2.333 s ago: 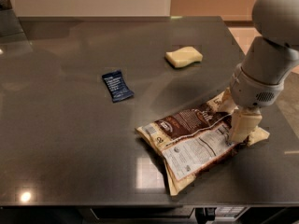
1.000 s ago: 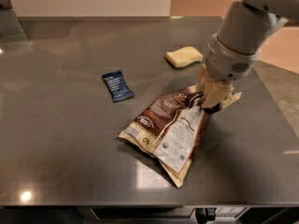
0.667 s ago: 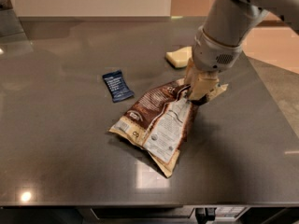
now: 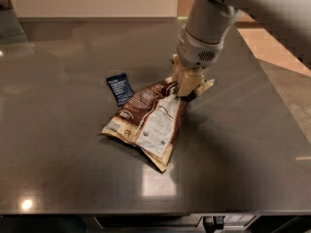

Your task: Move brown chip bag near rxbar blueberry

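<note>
The brown chip bag [image 4: 148, 118] lies crinkled on the dark table, its white label panel facing up. My gripper [image 4: 187, 87] is at the bag's upper right end and is shut on the brown chip bag. The rxbar blueberry [image 4: 119, 88], a small dark navy wrapper with white print, lies flat just left of the bag's upper part, touching it. My arm [image 4: 209, 28] comes down from the top right and hides the table behind it.
The dark grey table [image 4: 58, 144] ends at a front edge low in view and a right edge [image 4: 277, 101], with tan floor beyond. A glare patch [image 4: 158, 181] sits on the table below the bag.
My gripper has dragged the brown chip bag left and toward the back, close to the rxbar blueberry. The pale yellow sponge is now hidden behind my arm.
</note>
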`<state>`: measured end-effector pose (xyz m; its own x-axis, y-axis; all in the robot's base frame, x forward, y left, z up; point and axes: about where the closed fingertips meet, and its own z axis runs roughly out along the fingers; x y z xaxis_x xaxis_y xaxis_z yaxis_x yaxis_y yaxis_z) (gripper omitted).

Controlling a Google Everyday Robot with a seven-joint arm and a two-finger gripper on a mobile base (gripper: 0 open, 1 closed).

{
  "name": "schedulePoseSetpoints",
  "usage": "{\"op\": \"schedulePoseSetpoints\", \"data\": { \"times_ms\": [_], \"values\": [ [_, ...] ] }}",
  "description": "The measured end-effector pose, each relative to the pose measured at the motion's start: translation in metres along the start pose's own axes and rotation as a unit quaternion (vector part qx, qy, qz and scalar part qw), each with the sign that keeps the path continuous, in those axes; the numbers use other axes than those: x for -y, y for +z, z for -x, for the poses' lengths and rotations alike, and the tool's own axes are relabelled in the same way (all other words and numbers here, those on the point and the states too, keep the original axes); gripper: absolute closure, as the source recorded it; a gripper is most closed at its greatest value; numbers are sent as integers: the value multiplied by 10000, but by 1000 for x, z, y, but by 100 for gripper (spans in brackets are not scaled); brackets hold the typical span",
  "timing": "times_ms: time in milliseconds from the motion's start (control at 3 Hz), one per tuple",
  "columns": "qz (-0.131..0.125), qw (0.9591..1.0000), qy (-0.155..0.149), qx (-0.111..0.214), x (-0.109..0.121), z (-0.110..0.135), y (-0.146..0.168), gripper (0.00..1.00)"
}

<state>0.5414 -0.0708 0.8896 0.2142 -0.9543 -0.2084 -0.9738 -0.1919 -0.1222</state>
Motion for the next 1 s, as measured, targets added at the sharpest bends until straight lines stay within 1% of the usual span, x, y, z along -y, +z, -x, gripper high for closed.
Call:
{"op": "schedulePoseSetpoints", "data": {
  "times_ms": [333, 1000],
  "values": [
    [-69, 9999, -82, -17, 13, 2, 3, 59],
    [-116, 9999, -99, -2, 15, 4, 4, 13]
  ]
}}
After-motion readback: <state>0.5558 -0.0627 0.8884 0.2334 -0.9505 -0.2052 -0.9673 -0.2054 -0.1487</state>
